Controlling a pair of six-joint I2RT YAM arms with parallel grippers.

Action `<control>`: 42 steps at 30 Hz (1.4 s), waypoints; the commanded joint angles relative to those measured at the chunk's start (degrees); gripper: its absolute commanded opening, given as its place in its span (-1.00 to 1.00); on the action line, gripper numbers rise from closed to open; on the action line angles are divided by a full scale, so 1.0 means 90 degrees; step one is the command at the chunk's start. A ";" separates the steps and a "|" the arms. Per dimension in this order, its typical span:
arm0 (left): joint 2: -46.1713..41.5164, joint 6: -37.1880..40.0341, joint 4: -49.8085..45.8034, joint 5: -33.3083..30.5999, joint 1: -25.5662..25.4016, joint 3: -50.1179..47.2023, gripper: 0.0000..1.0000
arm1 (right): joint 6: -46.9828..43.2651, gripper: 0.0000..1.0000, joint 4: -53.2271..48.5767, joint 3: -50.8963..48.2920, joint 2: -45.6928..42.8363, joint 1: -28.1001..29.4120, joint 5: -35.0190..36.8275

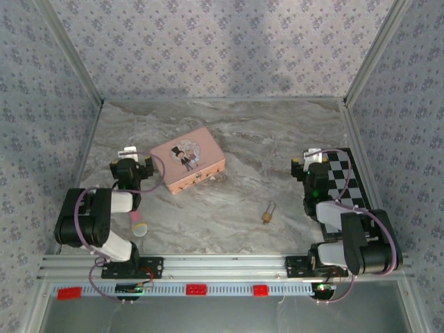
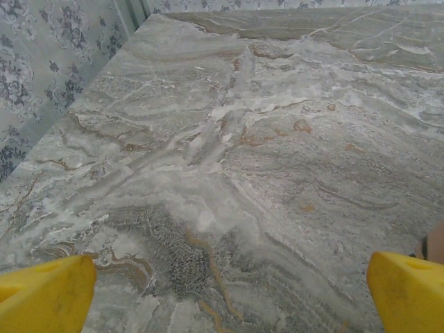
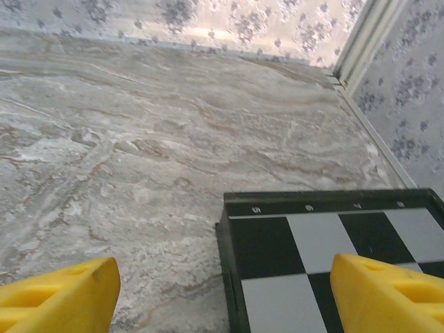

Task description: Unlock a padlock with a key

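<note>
Top external view: a marbled grey worktop [image 1: 229, 132] is seen, walled with patterned paper on three sides, both arms bolted at its near edge.
Padlock: a tiny brass-coloured padlock [image 1: 267, 214] with a thin silver shackle is seen lying on the worktop, near and slightly right of centre, between the two arms and touched by neither.
Pink box: a pink box [image 1: 187, 159] with a picture on its lid is placed left of centre, farther back than the padlock and well apart from it.
Left hand: the left hand [image 1: 130, 161] is held just left of the pink box; in the left wrist view its yellow fingers [image 2: 45, 295] are spread wide over bare worktop, with nothing gripped between them.
Right hand: the right hand [image 1: 310, 164] is held at the right side, at the left edge of a checkered board [image 1: 350, 182]; in the right wrist view its fingers [image 3: 55, 295] are seen well apart and empty, one over the worktop and one over the board.
Pink stick: a pink stick with a pale yellow disc [image 1: 139, 223] is seen lying near the left arm, well left of the padlock.
</note>
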 commanded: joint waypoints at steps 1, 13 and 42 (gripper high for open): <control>0.0069 -0.0164 0.0220 0.0126 0.0057 0.0101 1.00 | -0.0077 0.62 0.0182 0.0024 0.0096 -0.0197 -0.0517; 0.0067 -0.0154 0.0231 0.0121 0.0056 0.0095 1.00 | 0.0000 0.62 0.0752 0.0101 0.0844 -0.0404 -0.1151; 0.0067 -0.0150 0.0231 0.0125 0.0049 0.0096 1.00 | 0.0486 0.98 0.0291 0.0625 0.1434 -0.0808 -0.1263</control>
